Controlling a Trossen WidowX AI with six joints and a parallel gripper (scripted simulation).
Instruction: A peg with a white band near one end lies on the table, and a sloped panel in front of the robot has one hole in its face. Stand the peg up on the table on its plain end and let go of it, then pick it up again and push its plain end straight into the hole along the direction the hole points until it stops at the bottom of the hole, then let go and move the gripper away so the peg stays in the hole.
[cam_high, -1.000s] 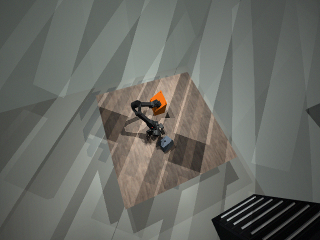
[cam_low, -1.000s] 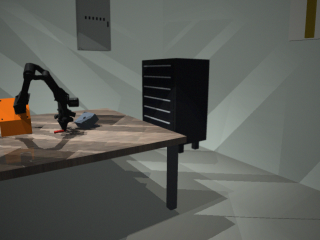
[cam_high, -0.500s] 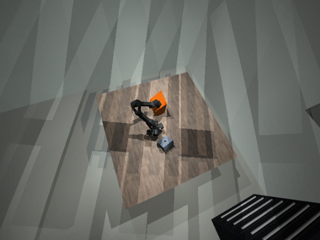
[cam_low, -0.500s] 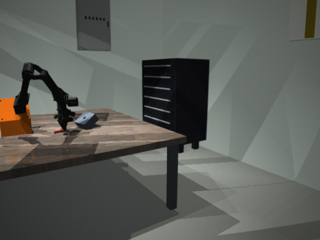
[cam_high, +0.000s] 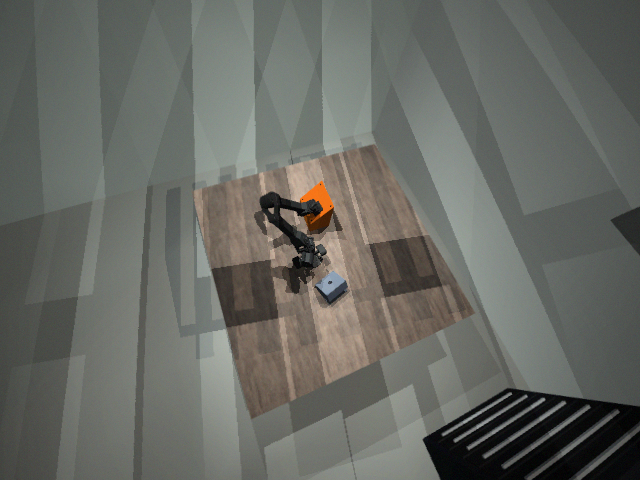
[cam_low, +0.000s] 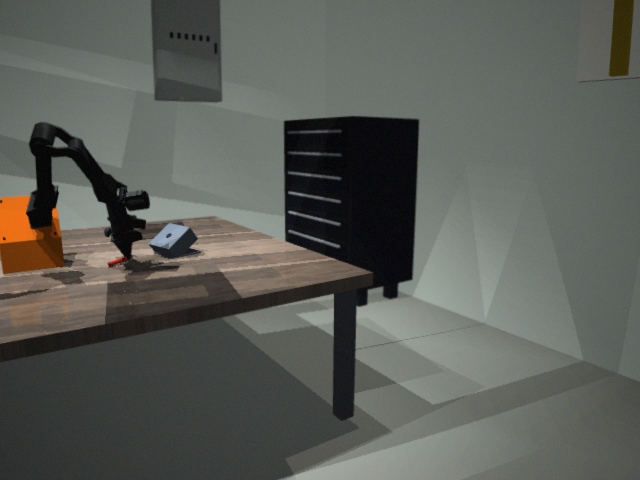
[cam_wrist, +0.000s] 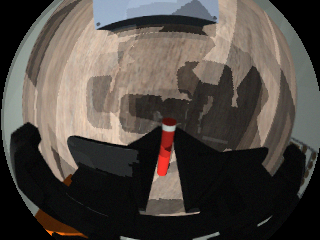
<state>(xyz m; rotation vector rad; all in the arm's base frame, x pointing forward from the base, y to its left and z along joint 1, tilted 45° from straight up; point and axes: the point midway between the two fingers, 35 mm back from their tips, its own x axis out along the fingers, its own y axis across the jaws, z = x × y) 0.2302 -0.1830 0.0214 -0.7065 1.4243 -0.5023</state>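
Note:
The red peg (cam_low: 116, 262) (cam_wrist: 164, 155) is held near its white-banded end, between the fingertips of my gripper (cam_low: 127, 256) (cam_wrist: 167, 131). The gripper is shut on it and points down, low over the table. The banded end looks a little raised, and the plain end is low, at or close to the table, pointing back towards the robot's base. The blue-grey sloped panel (cam_high: 336, 281) (cam_low: 161, 243) (cam_wrist: 150, 9) stands just ahead of the gripper. Its one hole (cam_high: 329, 282) (cam_low: 168, 235) is dark and shows no peg in it. In the top view the arm hides the peg.
The orange block (cam_high: 321, 197) (cam_low: 15, 219) stands at the robot's base, behind the gripper. The wooden table (cam_high: 356, 330) (cam_low: 289, 263) carries the arm, block and panel. A black drawer cabinet (cam_high: 522, 439) (cam_low: 385, 206) stands off the table.

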